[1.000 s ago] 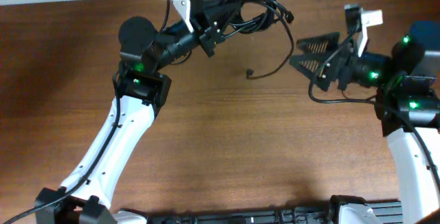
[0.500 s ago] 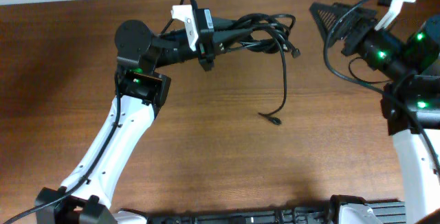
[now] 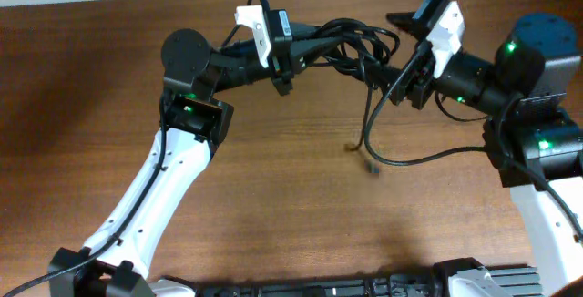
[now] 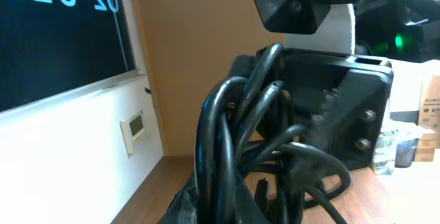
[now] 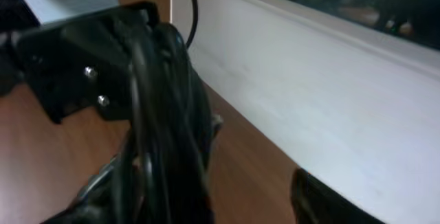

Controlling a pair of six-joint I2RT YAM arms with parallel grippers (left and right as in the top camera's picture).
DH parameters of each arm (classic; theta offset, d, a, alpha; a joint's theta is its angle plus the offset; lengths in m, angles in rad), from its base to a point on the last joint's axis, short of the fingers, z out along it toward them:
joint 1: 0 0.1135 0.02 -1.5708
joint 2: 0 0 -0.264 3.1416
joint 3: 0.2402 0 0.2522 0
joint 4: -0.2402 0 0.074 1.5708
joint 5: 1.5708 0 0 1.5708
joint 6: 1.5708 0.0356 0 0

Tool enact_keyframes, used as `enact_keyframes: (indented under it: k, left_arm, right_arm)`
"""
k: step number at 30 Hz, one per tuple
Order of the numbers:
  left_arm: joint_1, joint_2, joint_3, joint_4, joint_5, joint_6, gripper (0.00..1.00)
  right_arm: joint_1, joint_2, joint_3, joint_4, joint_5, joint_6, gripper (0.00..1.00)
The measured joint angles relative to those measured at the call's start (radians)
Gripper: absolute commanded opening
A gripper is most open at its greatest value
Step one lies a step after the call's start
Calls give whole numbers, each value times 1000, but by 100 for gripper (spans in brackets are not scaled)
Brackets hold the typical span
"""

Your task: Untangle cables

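While left gripper [image 3: 308,46] clamps the cables [image 3: 353,35] and right gripper [image 3: 393,76] gapes at them, we fear a blind pull tightens loops.

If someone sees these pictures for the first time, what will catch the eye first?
First comes the tangled bundle of thin black cables, held near the far edge of the brown wooden table by the left gripper, whose jaws are shut on it. The right gripper meets the bundle from the other side, jaws apart around the loops. One loose strand hangs down toward the table's middle.
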Motion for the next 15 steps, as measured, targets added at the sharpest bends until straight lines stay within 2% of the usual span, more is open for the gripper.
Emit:
enact_keyframes:
  k: [1,2,3,4,5,8,12,15]
  left_arm:
    - [0,0,0,0,2,0,0]
    - [0,0,0,0,8,0,4]
    - [0,0,0,1,9,0,21]
    - [0,0,0,1,8,0,40]
    - [0,0,0,2,12,-3,70]
    - [-7,0,0,4,29,-4,99]
    - [8,0,0,-4,27,-32,99]
    - [74,0,0,-59,-42,-158,99]
  right_arm:
    - [1,0,0,0,-4,0,26]
    - [2,0,0,1,-8,-7,14]
    - [3,0,0,3,-14,-15,5]
    - [7,0,0,7,-19,-15,4]
    - [7,0,0,14,-20,-14,4]
    - [8,0,0,19,-14,-17,4]
    - [10,0,0,35,74,20,4]
    - [10,0,0,61,141,65,4]
